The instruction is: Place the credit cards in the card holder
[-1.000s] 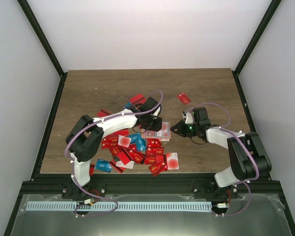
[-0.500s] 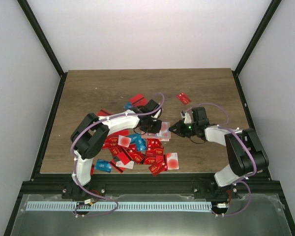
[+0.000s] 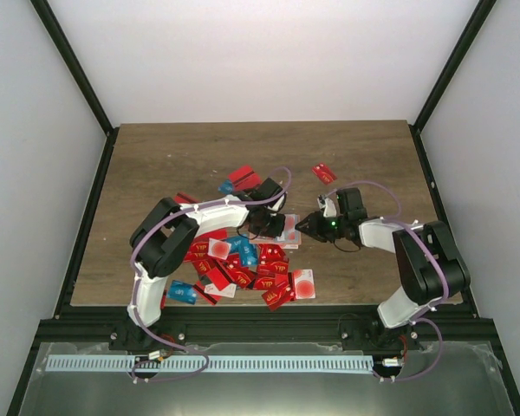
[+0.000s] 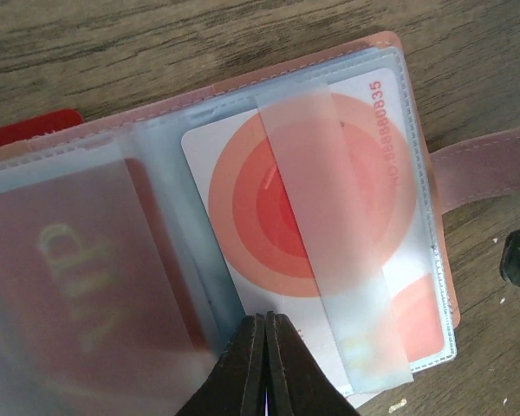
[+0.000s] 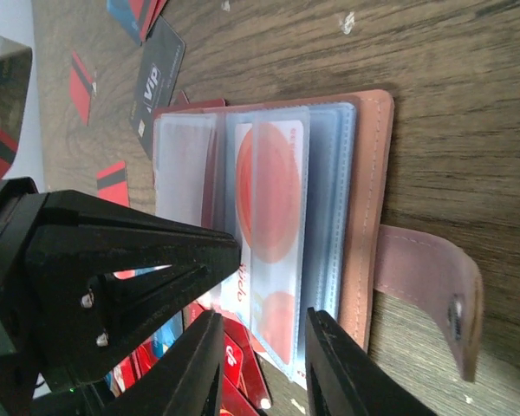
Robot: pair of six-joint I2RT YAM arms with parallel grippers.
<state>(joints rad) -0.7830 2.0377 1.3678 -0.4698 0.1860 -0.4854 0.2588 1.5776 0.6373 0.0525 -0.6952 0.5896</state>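
The card holder [image 3: 282, 230] lies open on the wood, with its tan cover [image 5: 373, 173], clear sleeves and snap strap [image 5: 433, 286]. One sleeve holds a white card with red circles [image 4: 329, 199]; another holds a red VIP card [image 4: 69, 277]. My left gripper [image 4: 266, 322] is shut, its tips resting on the sleeves at the white card's edge. My right gripper [image 5: 260, 351] stands open at the holder's near edge, and the sleeve corner lies between its fingers without touching them. Loose credit cards [image 3: 243, 264] are heaped in front of the holder.
More red cards [image 3: 242, 178] lie behind the left gripper, and one red card [image 3: 324, 172] lies alone further back on the right. A dark grey VIP card [image 5: 160, 78] rests just beyond the holder. The two grippers [image 3: 273, 224] [image 3: 308, 227] sit close together over it.
My left gripper has closed down onto the sleeves. My right gripper has opened a little and edged left toward the holder.
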